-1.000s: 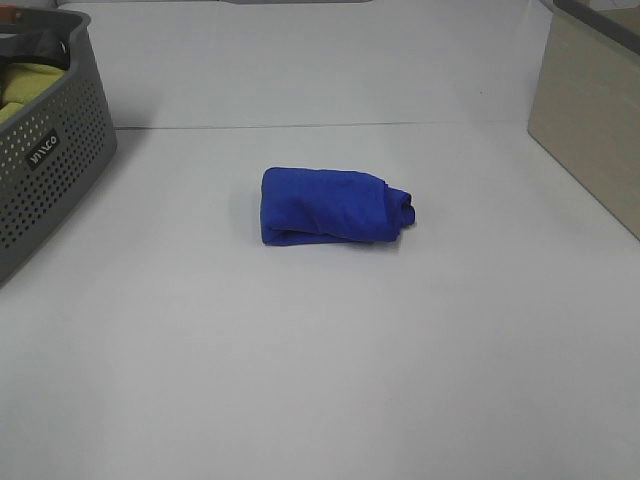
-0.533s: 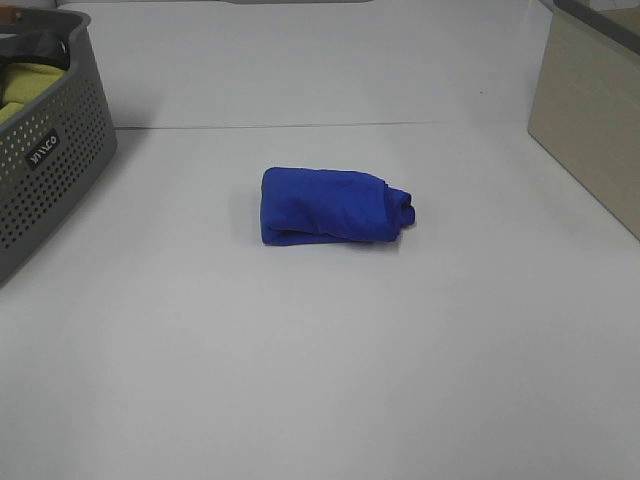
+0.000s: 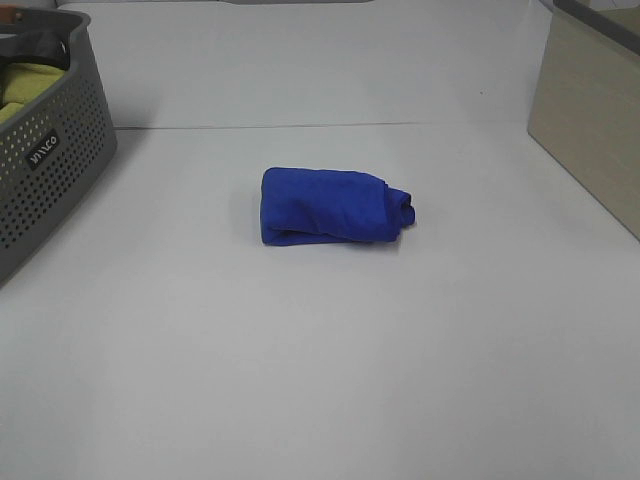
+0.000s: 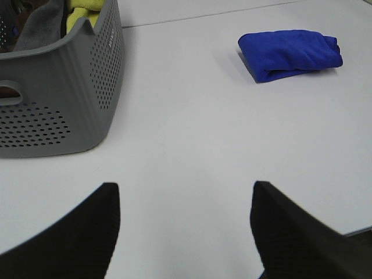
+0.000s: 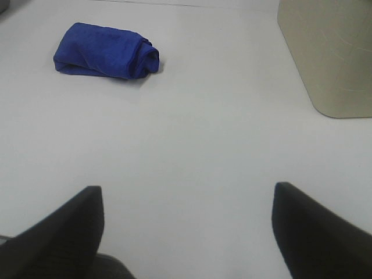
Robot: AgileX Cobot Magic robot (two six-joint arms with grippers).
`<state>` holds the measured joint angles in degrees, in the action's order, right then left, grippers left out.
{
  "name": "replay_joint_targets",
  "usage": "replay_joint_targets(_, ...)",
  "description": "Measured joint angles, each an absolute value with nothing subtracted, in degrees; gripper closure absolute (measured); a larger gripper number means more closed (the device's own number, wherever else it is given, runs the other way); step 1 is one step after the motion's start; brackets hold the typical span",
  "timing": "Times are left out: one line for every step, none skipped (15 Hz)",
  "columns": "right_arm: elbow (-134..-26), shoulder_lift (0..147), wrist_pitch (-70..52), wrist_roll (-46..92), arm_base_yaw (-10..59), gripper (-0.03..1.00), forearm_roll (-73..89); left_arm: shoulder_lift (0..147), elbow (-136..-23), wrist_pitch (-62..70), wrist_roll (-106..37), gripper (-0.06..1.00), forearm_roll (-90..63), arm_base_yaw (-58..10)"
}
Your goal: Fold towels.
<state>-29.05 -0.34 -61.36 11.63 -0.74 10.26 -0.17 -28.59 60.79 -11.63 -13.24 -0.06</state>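
Hovering well above the white table (image 3: 320, 380), the left black pincer (image 4: 185, 224) has its two fingers spread wide with nothing between them, and the right black pincer (image 5: 187, 224) is spread in the same way, also empty. Neither arm appears in the high view. The royal-blue plush towel (image 3: 333, 206), folded into a thick bundle, lies in the middle of that view, well apart from both pincers. It appears in the upper right of the left wrist picture (image 4: 289, 54) and in the upper left of the right wrist picture (image 5: 106, 50). A grey perforated plastic basket (image 3: 45, 170) with yellow-green cloth (image 3: 22, 85) stands at the left edge, and a beige box (image 3: 590, 125) at the right edge.
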Motion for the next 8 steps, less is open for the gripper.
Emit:
replay_joint_targets(-29.05, -0.34, -61.36, 11.63, -0.74, 0.21, 10.37, -0.23, -28.59, 60.79, -11.63, 0.32, -13.24, -0.06)
replay_joint_targets(-29.05, -0.34, -61.36, 11.63, -0.74, 0.21, 10.43, -0.29, -28.59, 60.79, -11.63, 0.32, -13.24, -0.06)
replay_joint_targets(-28.99, -0.34, -61.36, 11.63, -0.74, 0.21, 10.43, -0.29, -28.59, 60.79, -11.63, 0.32, -13.24, -0.06)
replay_joint_targets(-28.99, -0.34, -61.36, 11.63, -0.74, 0.21, 10.43, -0.29, -28.59, 60.79, -11.63, 0.32, -13.24, -0.06)
replay_joint_targets(-28.99, -0.34, -61.36, 11.63, -0.74, 0.21, 10.43, -0.29, -28.59, 60.79, -11.63, 0.32, -13.24, -0.06)
replay_joint_targets(-28.99, -0.34, -61.36, 11.63, -0.74, 0.21, 10.43, -0.29, -28.59, 60.79, -11.63, 0.32, -13.24, -0.06)
replay_joint_targets(-28.99, -0.34, -61.36, 11.63, -0.74, 0.21, 10.43, -0.29, -28.59, 60.79, -11.63, 0.32, -13.24, -0.06)
replay_joint_targets(-28.99, -0.34, -61.36, 11.63, -0.74, 0.21, 10.43, -0.29, -28.59, 60.79, -11.63, 0.32, -13.24, -0.06)
